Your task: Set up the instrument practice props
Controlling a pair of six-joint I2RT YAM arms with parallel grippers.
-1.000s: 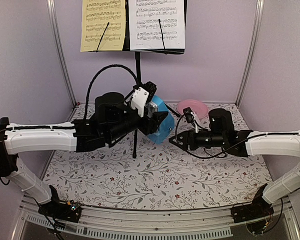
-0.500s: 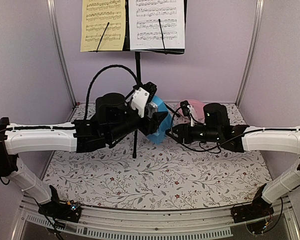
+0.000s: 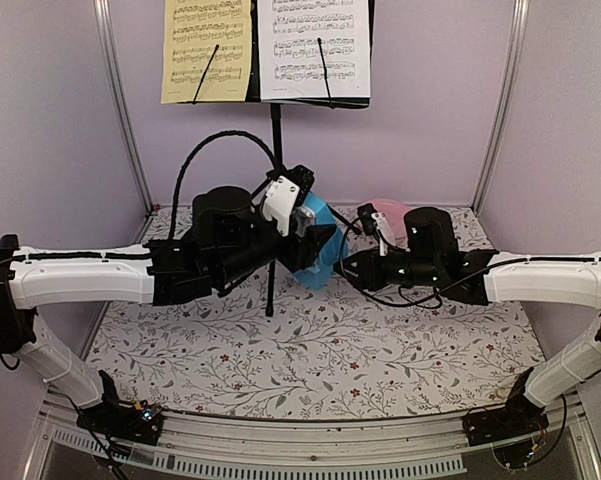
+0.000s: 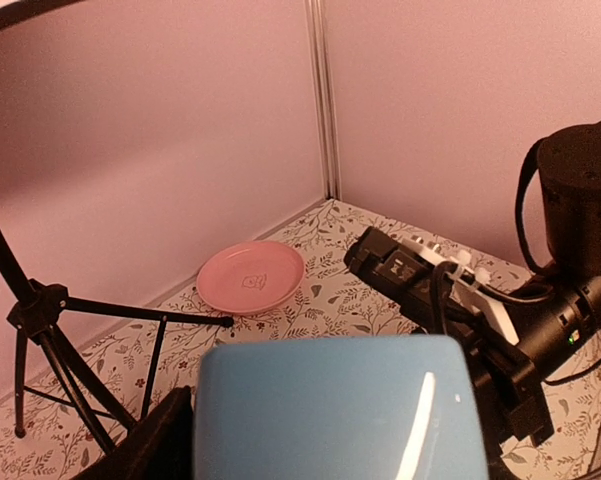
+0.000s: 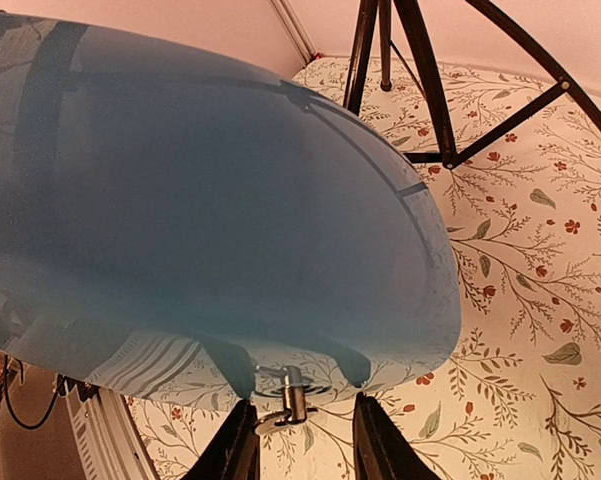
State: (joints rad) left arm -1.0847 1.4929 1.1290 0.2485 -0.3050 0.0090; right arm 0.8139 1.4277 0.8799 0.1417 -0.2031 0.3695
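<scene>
left pincer: clamped on blue metronome, held clear above floral surface | right pincer: narrow gap, fingers either side of the metronome's small metal key, not touching | metronome: between both pincers, beside music stand pole

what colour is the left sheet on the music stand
Pale yellow, with black printed music; the sheet shows best in the top external view.

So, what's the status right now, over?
Left claw gripping blue metronome off the table. Right claw open around its metal key, not touching. Yellow sheet, white sheet on stand. Nothing blocking.
</scene>
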